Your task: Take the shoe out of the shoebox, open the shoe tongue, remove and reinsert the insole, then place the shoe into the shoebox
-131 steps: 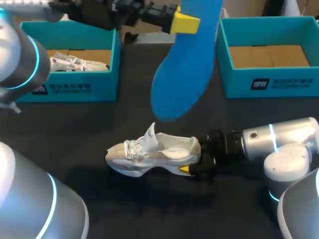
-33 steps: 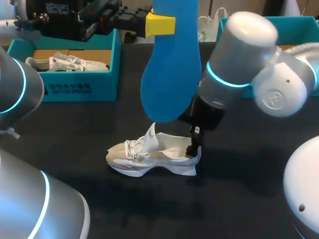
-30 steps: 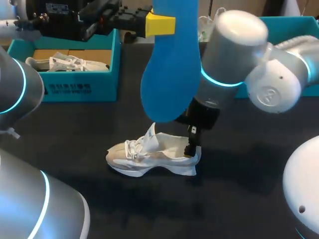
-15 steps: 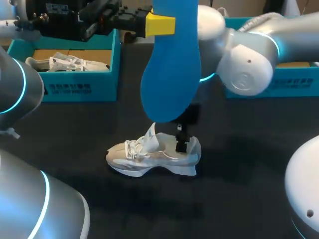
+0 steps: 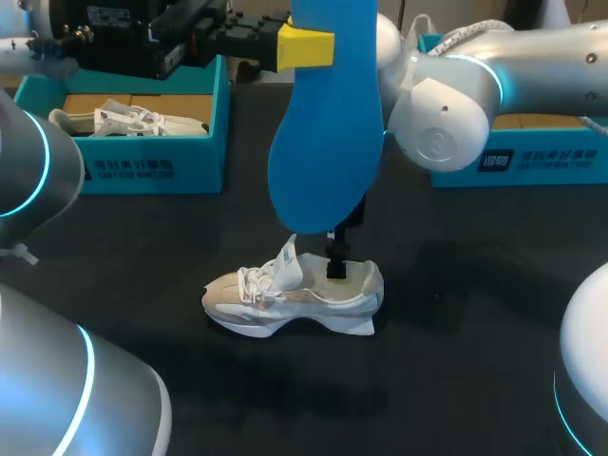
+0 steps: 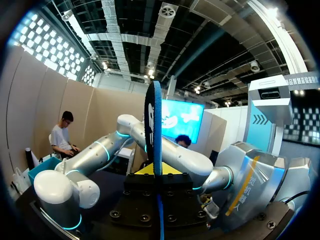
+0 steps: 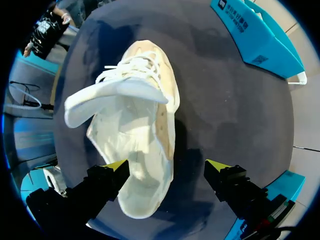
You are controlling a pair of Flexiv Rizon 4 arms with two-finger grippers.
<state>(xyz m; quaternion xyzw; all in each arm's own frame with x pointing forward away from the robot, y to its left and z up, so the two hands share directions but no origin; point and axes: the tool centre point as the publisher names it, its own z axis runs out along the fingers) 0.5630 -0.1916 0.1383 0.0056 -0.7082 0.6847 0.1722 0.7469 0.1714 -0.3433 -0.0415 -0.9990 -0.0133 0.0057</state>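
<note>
The white lace-up sneaker stands upright on the black tabletop, midway between the two teal cardboard shoeboxes, toe to the left. The left gripper is clamped on the long blue foam insole, which hangs toe-down well above the shoe. The right gripper sits at the heel opening.

The step in hand looks like putting the insole back. To do it well, the right arm should steady the heel and keep the collar wide. The left arm should tip the insole's toe forward under the raised tongue and slide it in before pressing the heel flat.

The right wrist view shows what the head view hides. The right gripper's fingers stand apart, one over the heel rim and one out over the table, and the shoe's cavity is bare. Whether a finger touches the shoe cannot be told. The left wrist view shows only the insole edge-on, pinched in the jaws, and nothing of the shoe.
</note>
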